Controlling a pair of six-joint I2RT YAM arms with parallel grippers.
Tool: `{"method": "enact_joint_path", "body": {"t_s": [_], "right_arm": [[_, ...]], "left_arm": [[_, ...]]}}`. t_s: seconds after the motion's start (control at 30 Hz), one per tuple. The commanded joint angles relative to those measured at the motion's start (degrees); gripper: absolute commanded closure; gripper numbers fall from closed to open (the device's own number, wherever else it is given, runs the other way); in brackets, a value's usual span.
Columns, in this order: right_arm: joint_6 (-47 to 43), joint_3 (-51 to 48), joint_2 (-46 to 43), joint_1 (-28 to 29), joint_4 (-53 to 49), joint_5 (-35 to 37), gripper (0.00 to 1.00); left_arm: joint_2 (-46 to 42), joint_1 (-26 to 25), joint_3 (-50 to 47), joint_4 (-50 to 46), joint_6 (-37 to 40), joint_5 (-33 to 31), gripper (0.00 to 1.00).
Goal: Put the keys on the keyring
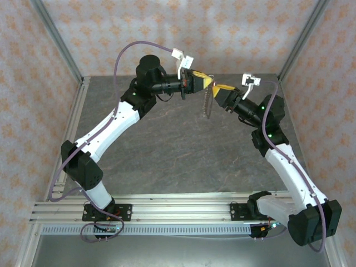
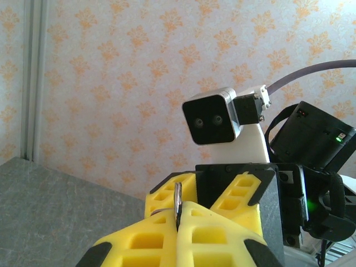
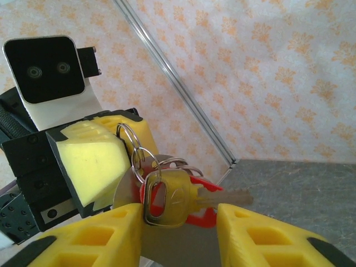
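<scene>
Keys [image 3: 177,196], left arm [image 1: 119,119], right arm [image 1: 286,167] raised inward

Keys [image 3: 179,196] on keyring [image 3: 135,146] between parted jaws of right end effector [image 3: 179,225]; left end effector [image 3: 118,146] pinches keyring.

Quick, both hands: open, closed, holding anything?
Left hand: closed, pinching the key bunch by a thin metal piece.
Right hand: open, fingers either side of the brass key, gap showing.

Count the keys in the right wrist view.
2: a brass key between the fingers of the right gripper, and a red-headed key mostly hidden behind it. More may be hidden.
</scene>
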Motion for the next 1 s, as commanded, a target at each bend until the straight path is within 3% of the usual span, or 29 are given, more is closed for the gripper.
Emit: {"method": "enact_joint_path", "body": {"t_s": [0.0,0.17,0.27,0.43,0.53,0.97], "right_arm": [[0.0,-0.5,0.1,0.7,3.6,-1.5,0.58],[0.1,-0.2,0.6,0.9,3.8,-0.9,0.56],[0.1,0.5,1.4,1.0,3.6,-0.9,0.61],[0.0,1.4,2.0,1.1,3.5,-1.8,0.9],[-0.4,1.1,1.4,1.2,2.7,-2.4,1.0],[-4.2,0.3,0.4,5.7,-2.7,-4.3,1.0]], "left_arm": [[-2.5,-0.3,1.4,1.4,1.0,1.3,1.0],[-2.3,-0.2,1.4,1.9,0.5,1.5,1.0],[-2.2,-0.3,1.2,2.4,0.3,1.6,1.0],[-2.0,-0.3,0.8,3.0,-0.2,1.5,1.0],[-2.0,-0.3,0.5,3.3,-0.2,1.3,1.0],[-2.0,-0.2,-1.1,7.5,-2.2,-1.2,1.0]]}}
